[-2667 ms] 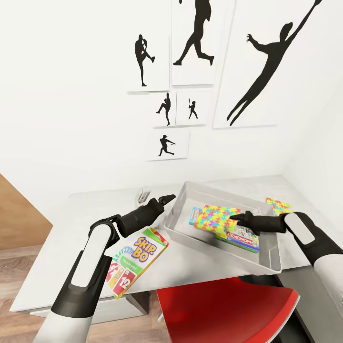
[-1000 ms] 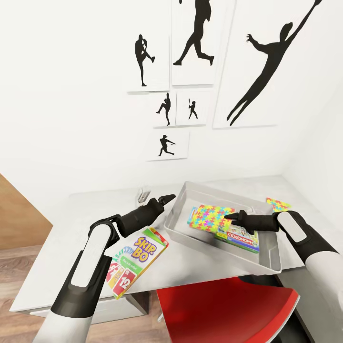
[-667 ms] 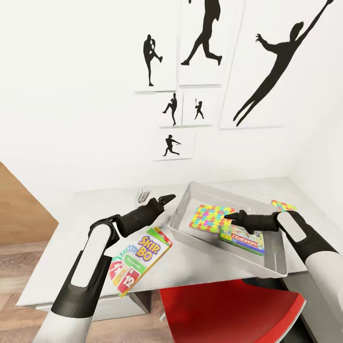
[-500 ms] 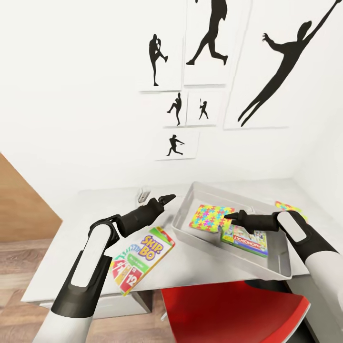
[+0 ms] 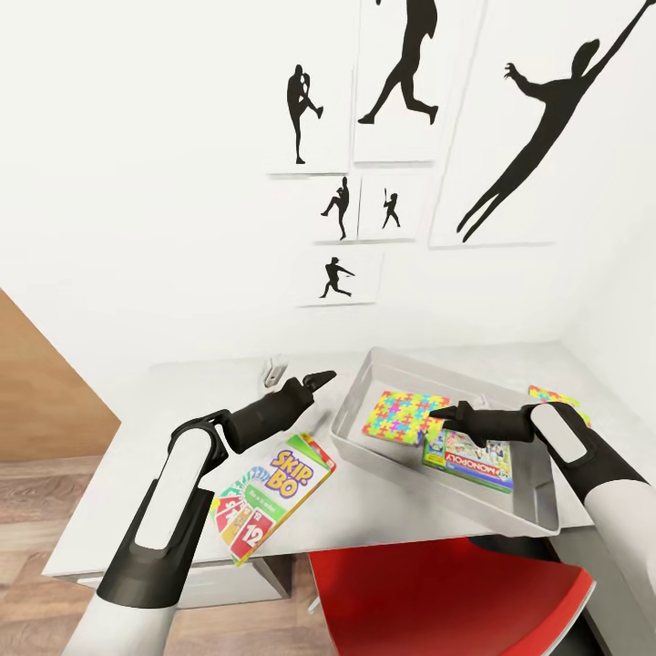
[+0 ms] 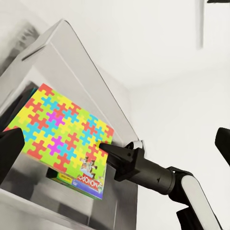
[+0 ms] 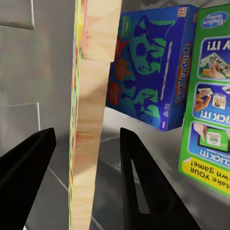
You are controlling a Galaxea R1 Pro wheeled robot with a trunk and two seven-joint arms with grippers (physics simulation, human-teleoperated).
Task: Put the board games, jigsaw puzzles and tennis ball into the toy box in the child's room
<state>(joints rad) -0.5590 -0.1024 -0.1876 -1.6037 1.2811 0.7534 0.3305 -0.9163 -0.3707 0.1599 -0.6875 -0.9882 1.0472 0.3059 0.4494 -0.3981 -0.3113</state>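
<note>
1. The right gripper (image 5: 441,415) sits in the right centre of the head view, inside the toy box (image 5: 364,394). In the right wrist view its two dark fingers (image 7: 143,191) stand apart on either side of the jigsaw puzzle's (image 7: 88,120) edge; whether they press on it I cannot tell.
2. That jigsaw puzzle (image 5: 401,415), bright with many colours, lies in the left part of the toy box. Just beside it, lower right, is the Monopoly box (image 5: 474,456).
3. The right wrist view also shows a blue game box (image 7: 148,81) in the bin, next to the green side of the Monopoly box (image 7: 208,96).
4. A second jigsaw puzzle (image 5: 551,397) lies on the table (image 5: 164,401) past the bin's right end.
5. The left gripper (image 5: 325,374) hovers at frame centre, just left of the toy box rim, holding nothing; its tips stand wide apart in the left wrist view.
6. The Skip-Bo box (image 5: 269,492) lies flat on the table, lower left of centre, outside the bin.
7. A red chair (image 5: 437,592) fills the bottom centre.
</note>
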